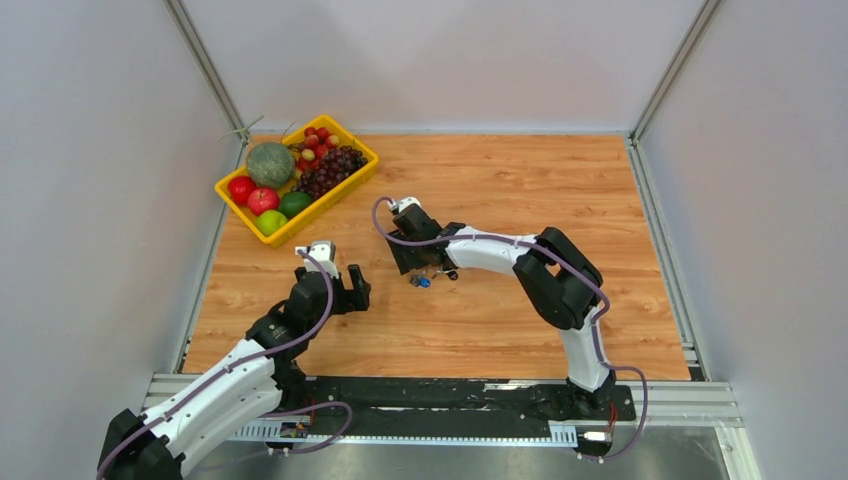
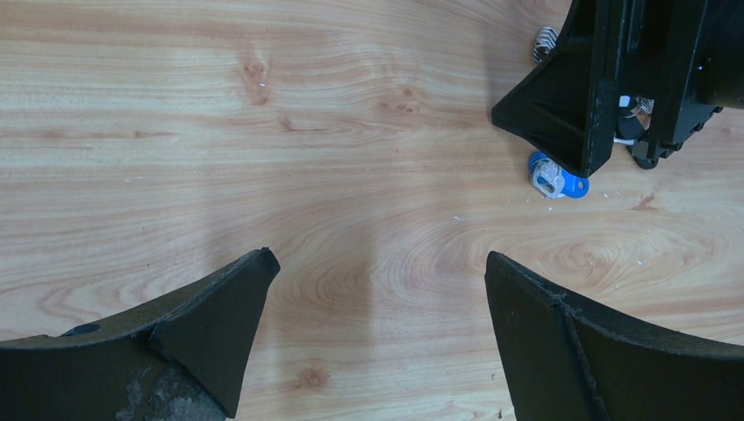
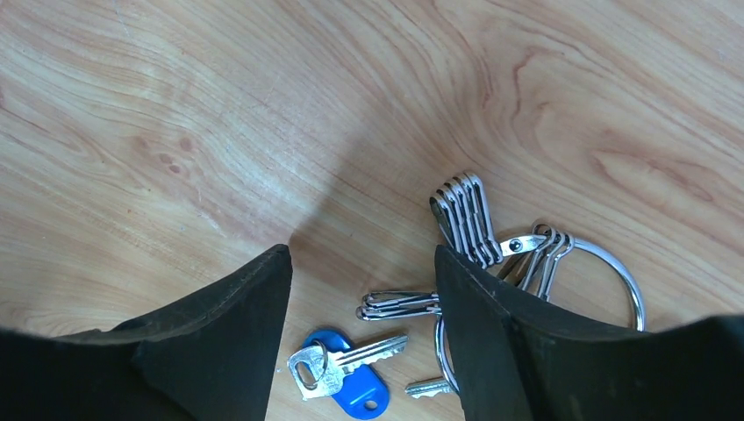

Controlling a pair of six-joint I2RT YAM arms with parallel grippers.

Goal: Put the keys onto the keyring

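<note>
Right gripper [image 3: 361,260] hovers low over table [image 3: 175,132], jaws parted, gripping nothing. Keys [image 3: 346,368], one blue-headed, lie between its fingers; keyring [image 3: 633,289] just beside, partly hidden behind one finger. Left gripper [image 2: 377,263] spread wide, empty, near keys.

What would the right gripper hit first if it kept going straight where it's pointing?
Likely the bare table just ahead of the right gripper's open fingers; its height above the table is unclear.

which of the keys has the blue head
The blue-headed key, lying on the table in the gap between the right gripper's fingers, partly under a plain silver key. It is the only key showing any colour.
</note>
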